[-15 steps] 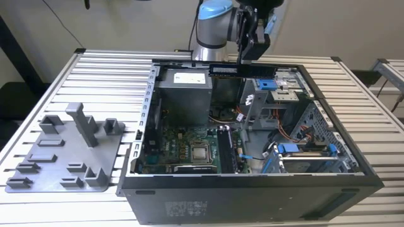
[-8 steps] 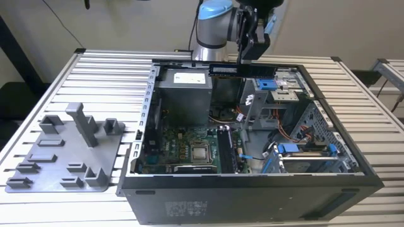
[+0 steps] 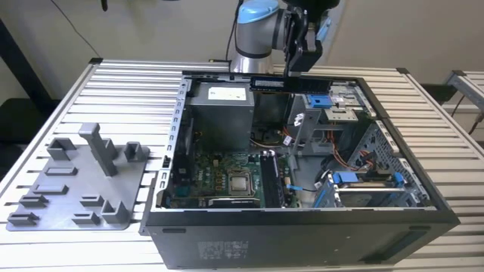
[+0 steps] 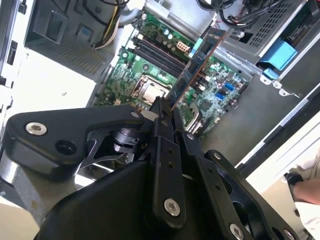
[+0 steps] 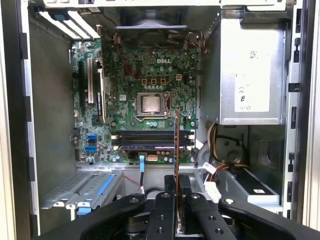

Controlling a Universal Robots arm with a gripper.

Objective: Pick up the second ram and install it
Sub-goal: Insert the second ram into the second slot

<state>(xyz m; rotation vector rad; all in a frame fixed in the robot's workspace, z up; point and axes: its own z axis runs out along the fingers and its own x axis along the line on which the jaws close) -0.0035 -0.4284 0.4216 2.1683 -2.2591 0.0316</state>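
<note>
Grey holder tray point(image 3: 76, 187) at exterior view's left of open computer case point(image 3: 302, 232). Gripper point(image 3: 292, 72) above case's far rim, fingers pinched narrow on second ram point(image 3: 289, 84). Stick level, well above motherboard point(image 3: 219, 170) inside case.

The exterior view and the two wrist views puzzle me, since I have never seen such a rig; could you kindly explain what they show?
The exterior view comes from a camera off the machine. It shows a robot arm at the far side of an open computer case, which sits on a slatted table. On the exterior view's left, a grey holder tray lies on the table. Both wrist views come from cameras riding on the arm. They look past the black gripper into the case, at the green motherboard and its silver processor. The gripper is shut on the second ram, a thin memory stick, and holds it above the board, not yet seated.
</note>
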